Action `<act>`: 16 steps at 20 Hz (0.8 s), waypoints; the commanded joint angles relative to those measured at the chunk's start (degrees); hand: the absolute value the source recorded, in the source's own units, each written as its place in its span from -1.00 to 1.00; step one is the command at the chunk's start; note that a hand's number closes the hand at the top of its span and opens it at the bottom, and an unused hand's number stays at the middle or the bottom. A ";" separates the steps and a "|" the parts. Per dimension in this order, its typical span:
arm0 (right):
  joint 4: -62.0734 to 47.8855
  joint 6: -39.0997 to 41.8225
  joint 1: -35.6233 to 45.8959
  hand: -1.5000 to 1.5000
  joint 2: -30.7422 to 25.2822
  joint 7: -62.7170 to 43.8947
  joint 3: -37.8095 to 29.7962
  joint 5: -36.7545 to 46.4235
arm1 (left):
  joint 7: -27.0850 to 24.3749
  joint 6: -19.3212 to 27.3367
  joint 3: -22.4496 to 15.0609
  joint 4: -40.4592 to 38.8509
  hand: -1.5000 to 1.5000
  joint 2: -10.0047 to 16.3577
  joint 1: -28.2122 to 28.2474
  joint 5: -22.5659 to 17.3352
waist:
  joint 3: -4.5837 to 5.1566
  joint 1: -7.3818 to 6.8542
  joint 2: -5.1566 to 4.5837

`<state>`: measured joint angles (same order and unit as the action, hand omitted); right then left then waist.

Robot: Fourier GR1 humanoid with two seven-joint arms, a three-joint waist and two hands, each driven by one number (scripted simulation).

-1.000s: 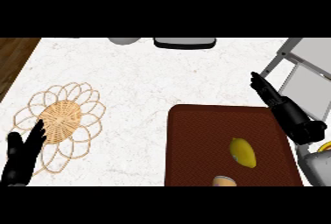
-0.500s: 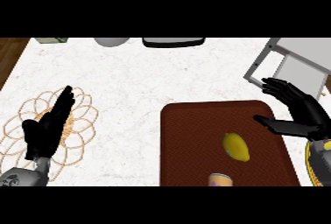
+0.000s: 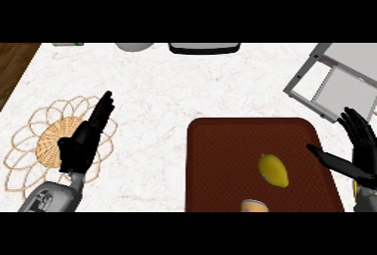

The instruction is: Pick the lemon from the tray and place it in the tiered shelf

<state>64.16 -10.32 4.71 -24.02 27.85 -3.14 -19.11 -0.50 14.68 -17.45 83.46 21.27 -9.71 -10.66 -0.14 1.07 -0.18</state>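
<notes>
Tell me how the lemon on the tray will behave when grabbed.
The lemon is an oval lying on its side on the tray, so a nudge would probably roll it. Its rounded skin may slip from a pinch; the open right hand should likely wrap it.

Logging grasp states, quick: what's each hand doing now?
Left hand: open, holding nothing, over the woven wicker mat.
Right hand: open, holding nothing, at the edge of the dark brown tray.
</notes>
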 commanded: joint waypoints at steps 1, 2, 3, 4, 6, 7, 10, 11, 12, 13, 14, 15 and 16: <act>-1.28 11.35 -2.74 -1.00 -2.70 4.78 -3.07 -4.11 | 1.17 0.21 -1.33 1.43 0.00 -1.54 0.09 2.54 | 0.10 -0.82 0.22; 1.40 11.38 0.42 -1.00 -4.66 -1.46 0.47 -1.75 | -0.37 -1.60 0.36 -2.72 0.00 -1.80 -2.73 1.03 | 0.16 -0.71 0.14; 4.36 13.50 -3.57 -1.00 -6.16 -1.76 1.72 -1.16 | 0.43 0.79 -0.76 -4.00 0.00 -4.20 -4.23 2.61 | 0.18 -0.11 0.20; 1.66 13.32 -1.05 -1.00 -8.90 -3.36 2.88 1.81 | -0.50 -0.20 -2.06 0.01 0.00 -2.46 0.45 2.81 | 0.17 -1.21 0.24; 8.79 12.94 -3.16 -1.00 -11.04 -7.42 5.16 3.81 | -1.03 -2.72 1.66 -2.20 0.00 -0.46 -0.91 0.42 | 0.27 -0.61 0.34; 12.65 13.72 -6.66 -1.00 -12.05 -6.33 6.24 5.00 | 0.50 -0.39 0.03 -2.58 0.00 -2.96 -2.88 2.22 | 0.27 0.18 0.44; 17.24 13.32 -4.11 -1.00 -15.37 -14.83 5.71 5.84 | -0.85 -1.88 0.40 -0.91 0.00 -1.74 -0.29 2.80 | 0.22 -0.73 0.41; 17.81 13.10 -4.35 -1.00 -15.57 -16.29 6.71 7.37 | -2.37 -1.67 0.40 -4.26 0.00 -3.49 -1.22 3.23 | 0.23 -0.57 0.29; 24.68 10.97 -5.25 -1.00 -15.32 -21.58 8.01 7.63 | -1.34 -1.64 0.73 -4.21 0.00 -3.65 -1.60 2.91 | 0.27 -0.30 0.40; 24.89 12.83 -4.99 -1.00 -18.13 -23.49 7.50 7.75 | 1.95 -2.98 1.25 0.52 0.00 -0.88 -1.49 2.16 | 0.24 -0.67 0.51; 24.32 12.86 -1.64 -1.00 -19.21 -26.72 7.52 8.68 | -0.30 -2.46 1.25 -2.36 0.00 -2.99 -0.83 2.09 | 0.25 -0.95 0.32; 30.14 13.17 -5.32 -1.00 -20.88 -28.65 9.51 10.09 | 1.09 -0.37 0.40 -1.44 0.00 -3.52 -1.77 3.77 | 0.31 -0.17 0.57; 30.72 14.53 -3.28 -1.00 -22.88 -31.51 10.02 10.84 | 1.36 -2.06 0.69 -0.62 0.00 -2.12 -0.75 2.95 | 0.31 -0.76 0.54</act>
<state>87.58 2.58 0.94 -41.86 5.14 4.65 -11.01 -0.19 12.97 -16.72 81.68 18.74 -11.07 -8.02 0.12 0.51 0.25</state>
